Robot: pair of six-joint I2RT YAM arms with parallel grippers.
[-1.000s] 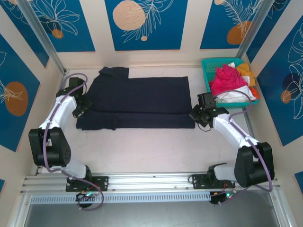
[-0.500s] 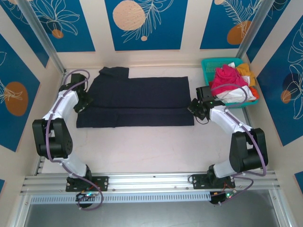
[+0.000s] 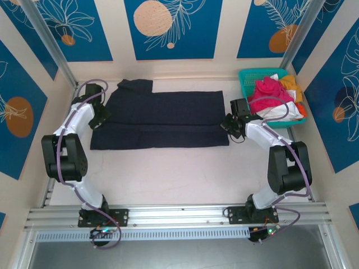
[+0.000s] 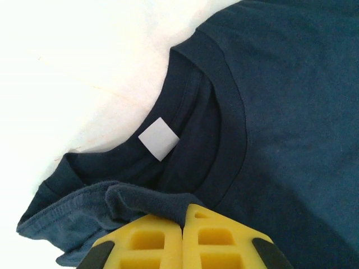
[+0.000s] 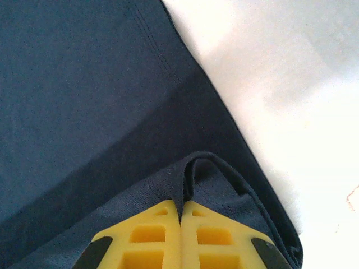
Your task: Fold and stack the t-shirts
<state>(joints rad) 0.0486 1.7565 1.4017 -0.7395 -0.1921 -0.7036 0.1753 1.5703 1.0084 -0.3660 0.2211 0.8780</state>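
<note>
Find the navy t-shirt (image 3: 160, 120) spread flat on the table (image 3: 168, 174), toward 12 o'clock from the middle, with its near strip already doubled over. Judge the step as a lengthwise fold, with the held edge carried toward 12 o'clock.

Note the left gripper (image 4: 184, 212) clenched on a bunched fold of cloth at 6 o'clock of the collar (image 4: 227, 112), close to the white label (image 4: 159, 139). Note the right gripper (image 5: 180, 206) clenched on a raised pleat at the hem side, at 3 o'clock of the shirt.

Move both sides together and at the same height, so that the fold line stays straight. Pull gently apart, toward 9 and 3 o'clock, to take out the slack. Lay the edge down evenly short of the far edge before letting go. Take care not to drag the lower layer along.

See both arms reaching from the bases at 6 o'clock toward 12 o'clock, elbows bent outward, wrists turned inward to the cloth and low over the table.

Leave the other shirts (image 3: 269, 94) heaped in the teal basket (image 3: 245, 84) at 2 o'clock, just beside the right wrist.
</note>
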